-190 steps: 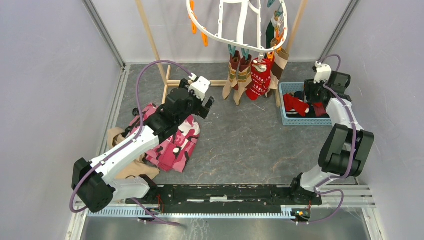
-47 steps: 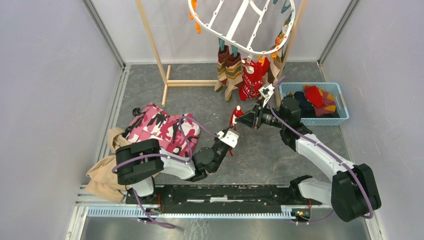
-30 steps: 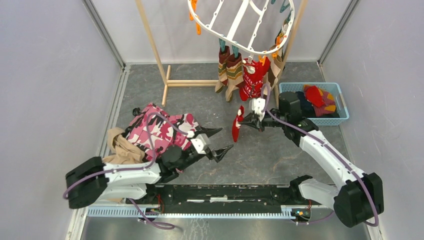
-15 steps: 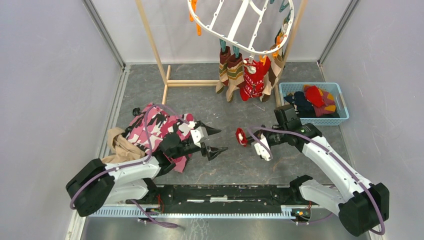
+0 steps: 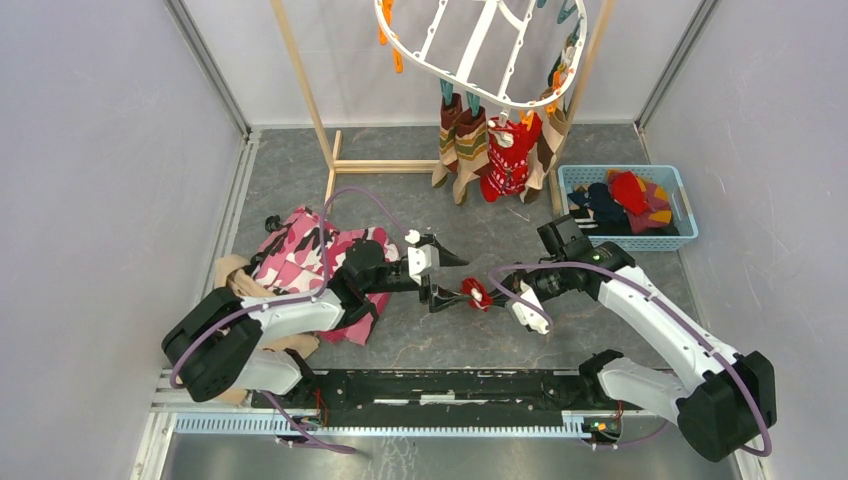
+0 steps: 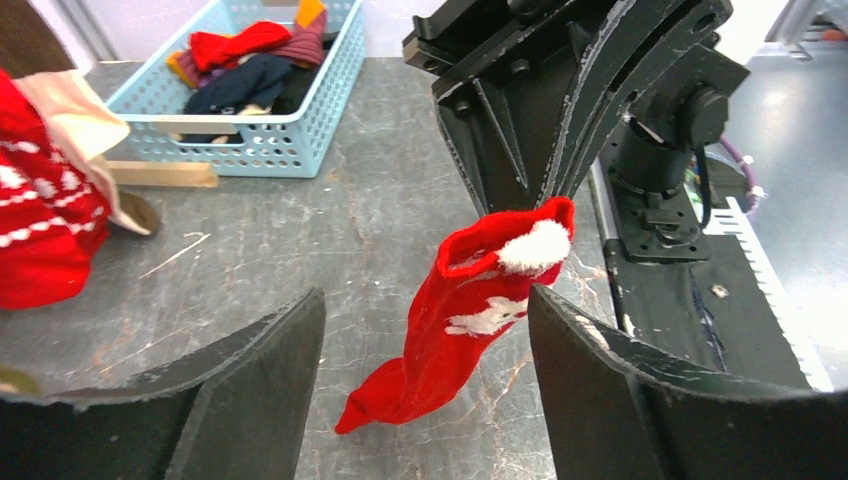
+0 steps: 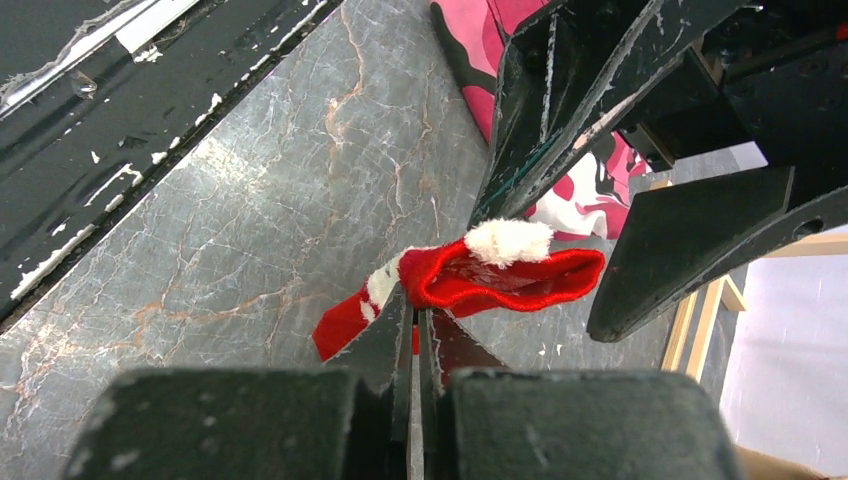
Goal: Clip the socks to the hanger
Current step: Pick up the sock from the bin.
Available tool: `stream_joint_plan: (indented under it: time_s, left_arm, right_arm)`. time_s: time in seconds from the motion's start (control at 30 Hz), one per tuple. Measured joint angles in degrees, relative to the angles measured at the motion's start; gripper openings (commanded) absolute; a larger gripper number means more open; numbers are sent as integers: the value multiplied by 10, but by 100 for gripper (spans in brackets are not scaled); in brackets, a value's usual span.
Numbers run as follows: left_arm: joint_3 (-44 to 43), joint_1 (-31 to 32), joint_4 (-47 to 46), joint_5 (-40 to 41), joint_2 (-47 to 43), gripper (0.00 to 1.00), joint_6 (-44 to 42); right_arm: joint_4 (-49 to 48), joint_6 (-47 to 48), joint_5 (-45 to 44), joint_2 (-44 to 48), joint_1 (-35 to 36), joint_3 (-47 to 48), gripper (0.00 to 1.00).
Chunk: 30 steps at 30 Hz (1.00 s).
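Observation:
A red sock (image 6: 470, 310) with white pattern and a white pompom hangs from my right gripper (image 7: 415, 305), which is shut on its cuff. In the top view this sock (image 5: 476, 296) is low over the floor between the two arms. My left gripper (image 6: 425, 300) is open, its fingers on either side of the hanging sock and not touching it. The white oval hanger (image 5: 425, 70) hangs at the back, with several socks (image 5: 505, 160) clipped along its near edge. More socks (image 5: 630, 190) lie in the basket.
The blue basket (image 5: 628, 243) stands at the right, beyond the right arm. A pink camouflage cloth (image 5: 310, 255) and a tan cloth (image 5: 235, 275) lie at the left by the left arm. The wooden rack (image 5: 310, 90) stands at the back.
The right gripper has brought the red sock down and left to the middle. The left gripper has swung right until its fingers flank the sock, and they have narrowed slightly.

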State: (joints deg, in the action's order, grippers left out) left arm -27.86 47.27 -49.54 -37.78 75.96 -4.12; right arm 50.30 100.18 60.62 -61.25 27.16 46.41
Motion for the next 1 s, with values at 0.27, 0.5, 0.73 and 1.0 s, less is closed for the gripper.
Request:
stream_joint_plan:
  time_s: [0.27, 0.5, 0.73, 1.0]
  left_arm:
    - [-30, 0, 18, -61, 37, 16, 3]
    - [-27, -1, 37, -40, 26, 2, 4]
    - [56, -1, -7, 82, -72, 2, 32]
    - [110, 0, -67, 200, -118, 2, 85]
  right_arm:
    - [3, -6, -1, -10, 2, 6, 0]
    - [-58, -131, -28, -15, 2, 13, 9]
    - [-141, -284, -69, -34, 2, 33, 23]
    - [-215, -424, -65, -53, 2, 34, 59]
